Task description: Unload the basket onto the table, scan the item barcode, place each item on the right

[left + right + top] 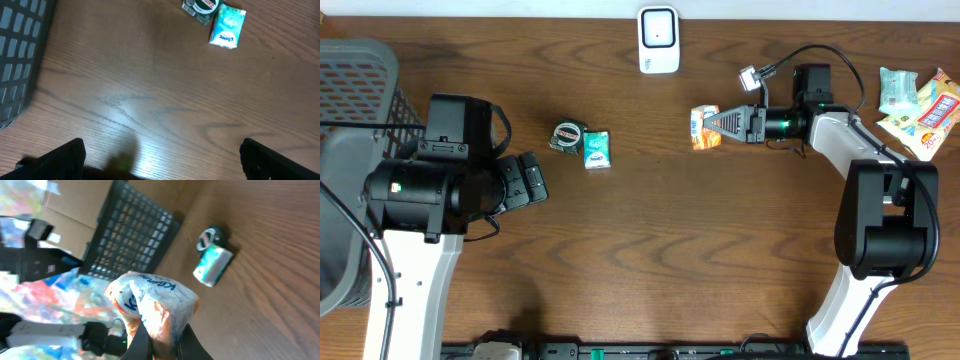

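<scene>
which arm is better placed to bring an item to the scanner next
Right. The right tool is shut on the orange packet, near the white scanner. The left tool is open and empty, farther from it.

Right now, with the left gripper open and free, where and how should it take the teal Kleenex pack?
Probably top-down. The Kleenex pack lies flat on the table, so only its thin edges offer a pinch. Close the left gripper across the two long edges, at the end away from the round dark item, which crowds one corner.
</scene>
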Tool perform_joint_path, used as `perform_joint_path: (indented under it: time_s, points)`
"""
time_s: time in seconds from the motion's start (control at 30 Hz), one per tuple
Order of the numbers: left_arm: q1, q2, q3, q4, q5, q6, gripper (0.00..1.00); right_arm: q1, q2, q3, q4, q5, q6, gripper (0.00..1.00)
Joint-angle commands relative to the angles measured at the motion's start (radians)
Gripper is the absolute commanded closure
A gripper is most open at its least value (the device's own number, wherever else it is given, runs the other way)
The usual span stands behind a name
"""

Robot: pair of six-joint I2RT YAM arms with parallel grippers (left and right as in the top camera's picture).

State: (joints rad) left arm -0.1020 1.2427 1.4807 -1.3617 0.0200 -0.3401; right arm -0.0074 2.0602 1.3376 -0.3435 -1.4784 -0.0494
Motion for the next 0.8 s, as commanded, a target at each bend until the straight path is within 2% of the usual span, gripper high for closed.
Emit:
perform_joint_path:
  time_s: [0.0, 0.1, 0.23, 0.77]
  points:
    - [0.0, -0.001, 0.004, -0.003, -0.003, -0.002, 0.02, -0.027, 0.003, 0.003, 0.115, -0.084, 0.193, 0.99]
    - [0.0, -0.001, 0.004, -0.003, -0.003, -0.002, 0.02, -0.036, 0.003, 0.003, 0.269, -0.084, 0.337, 0.99]
    - [0.0, -0.001, 0.004, -0.003, -0.003, -0.002, 0.03, -0.036, 0.003, 0.003, 0.406, -0.084, 0.436, 0.99]
    - [0.0, -0.001, 0.004, -0.003, -0.003, -0.002, 0.02, -0.016, 0.003, 0.002, 0.415, -0.084, 0.445, 0.99]
